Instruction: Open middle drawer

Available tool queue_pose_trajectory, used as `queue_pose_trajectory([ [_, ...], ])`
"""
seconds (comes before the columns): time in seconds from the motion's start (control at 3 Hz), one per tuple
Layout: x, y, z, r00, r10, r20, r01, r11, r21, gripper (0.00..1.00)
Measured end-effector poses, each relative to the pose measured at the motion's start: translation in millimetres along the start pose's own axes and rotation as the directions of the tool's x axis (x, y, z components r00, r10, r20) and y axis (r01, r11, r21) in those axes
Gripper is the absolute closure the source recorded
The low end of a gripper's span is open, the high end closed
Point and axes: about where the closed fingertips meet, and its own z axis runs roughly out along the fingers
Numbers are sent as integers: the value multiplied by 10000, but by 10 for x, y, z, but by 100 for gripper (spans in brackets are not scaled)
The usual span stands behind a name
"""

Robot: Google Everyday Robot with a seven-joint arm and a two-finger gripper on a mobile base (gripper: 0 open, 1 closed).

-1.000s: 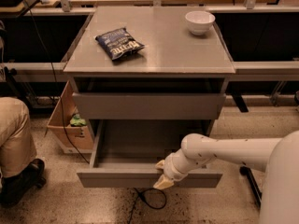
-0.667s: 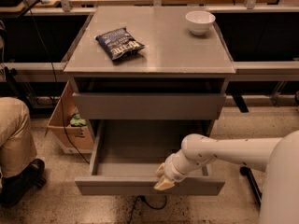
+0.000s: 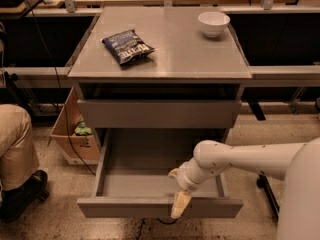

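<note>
The middle drawer (image 3: pixel 131 185) stands pulled well out at the foot of the cabinet, a shallow grey box behind a flat, wide, handleless front panel. The gripper (image 3: pixel 179 204), pale yellow on a smooth white arm (image 3: pixel 240 159), hangs over that panel's top edge; it is spread wide open. A crinkled dark chip bag (image 3: pixel 128 46) and a round white bowl (image 3: pixel 213 23) rest on the matte grey counter (image 3: pixel 185 54).

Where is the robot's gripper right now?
The gripper is low in the camera view, slightly right of centre, at the front panel of the pulled-out drawer. The closed drawer sits above it.
</note>
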Motion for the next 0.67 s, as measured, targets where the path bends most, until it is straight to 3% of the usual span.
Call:
queue_pose_trajectory([
  [0.33, -39, -215, -257, 9993, -82, -364, 88, 9998, 180, 0],
  [0.67, -20, -466, -454, 9995, -21, -309, 32, 9993, 379, 16],
])
